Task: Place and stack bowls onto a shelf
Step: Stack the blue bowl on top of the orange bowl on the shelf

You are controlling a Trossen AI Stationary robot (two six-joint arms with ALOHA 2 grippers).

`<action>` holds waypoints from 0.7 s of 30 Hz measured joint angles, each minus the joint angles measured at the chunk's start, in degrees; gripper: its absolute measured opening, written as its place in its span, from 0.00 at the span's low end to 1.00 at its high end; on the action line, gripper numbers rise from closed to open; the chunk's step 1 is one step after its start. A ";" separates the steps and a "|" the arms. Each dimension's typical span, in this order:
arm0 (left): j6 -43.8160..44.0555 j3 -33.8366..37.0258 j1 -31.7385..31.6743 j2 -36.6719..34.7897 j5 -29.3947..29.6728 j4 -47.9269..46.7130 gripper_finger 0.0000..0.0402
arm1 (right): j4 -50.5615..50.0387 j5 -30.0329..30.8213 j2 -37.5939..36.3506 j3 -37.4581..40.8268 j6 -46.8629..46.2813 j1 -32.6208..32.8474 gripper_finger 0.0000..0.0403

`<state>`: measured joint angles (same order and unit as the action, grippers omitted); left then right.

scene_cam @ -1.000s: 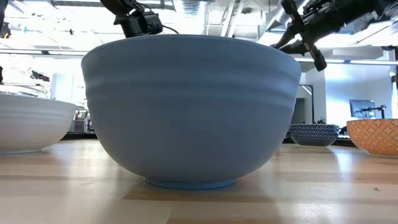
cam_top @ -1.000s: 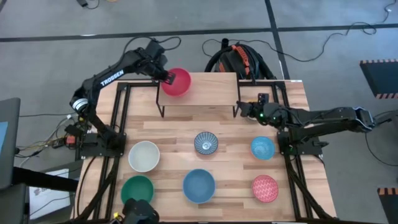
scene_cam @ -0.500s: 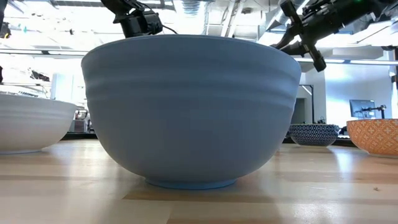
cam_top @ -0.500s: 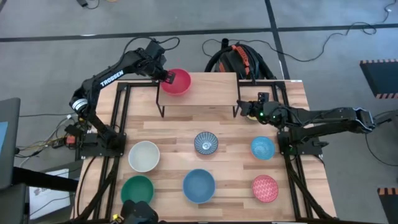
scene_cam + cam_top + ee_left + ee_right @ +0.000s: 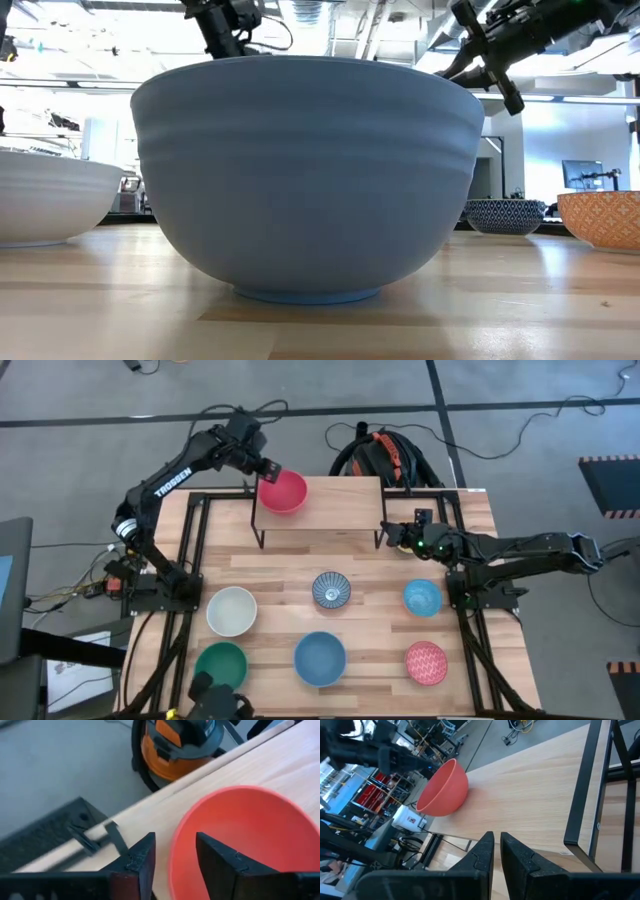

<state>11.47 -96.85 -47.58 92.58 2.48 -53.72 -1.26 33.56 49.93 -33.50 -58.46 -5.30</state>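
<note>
The red bowl (image 5: 283, 491) stands upright on its base at the left end of the shelf (image 5: 330, 505), a light-wood board on black legs at the table's far side. My left gripper (image 5: 268, 467) hangs open just above the bowl's far-left rim. In the left wrist view the rim (image 5: 172, 855) runs below the gap between the fingers, and they stand clear of it. My right gripper (image 5: 388, 533) waits by the shelf's right legs, nearly shut. White (image 5: 232, 610), green (image 5: 221, 665), blue (image 5: 320, 658), blue-white patterned (image 5: 331, 589), light blue (image 5: 422, 597) and pink-red patterned (image 5: 426, 662) bowls stand on the tabletop.
The shelf board right of the red bowl is bare. Black frame rails (image 5: 195, 550) run along the table's left and right sides. An orange vacuum (image 5: 385, 455) sits on the floor behind the far edge. The blue bowl (image 5: 305, 170) fills the low view.
My left gripper has opened and let go of the red bowl's left rim, then risen and drawn back a little toward the table's far edge. The red bowl has stayed where it was on the shelf.
</note>
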 joint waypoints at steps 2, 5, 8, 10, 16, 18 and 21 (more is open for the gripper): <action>-2.39 -2.53 0.52 -0.01 0.62 -1.73 0.31 | -0.14 0.04 0.00 -0.17 0.00 0.00 0.15; -6.40 -4.87 2.28 -1.48 2.62 -2.59 0.31 | -0.95 0.30 0.00 -1.66 0.29 -0.27 0.15; -7.83 -5.45 4.38 -4.64 4.10 -1.38 0.30 | -4.68 0.87 0.00 -4.30 1.78 -0.95 0.15; -6.25 -5.45 5.75 -6.87 3.96 -1.19 0.29 | -6.19 0.86 0.00 -6.20 4.68 -1.40 0.15; -4.27 -5.47 12.50 -15.56 5.30 3.50 0.23 | -2.42 -5.33 -0.02 -10.96 24.96 -1.01 0.15; -4.22 -5.47 14.77 -17.85 5.60 4.06 0.21 | -0.42 -6.88 0.00 -11.82 30.68 -1.03 0.15; -2.80 -5.04 18.17 -20.87 7.95 4.95 0.18 | 4.50 -6.92 -0.02 -12.41 36.16 -1.09 0.15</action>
<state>8.67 -101.89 -29.41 71.71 10.43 -48.77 3.25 26.64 49.91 -45.91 -22.30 -6.39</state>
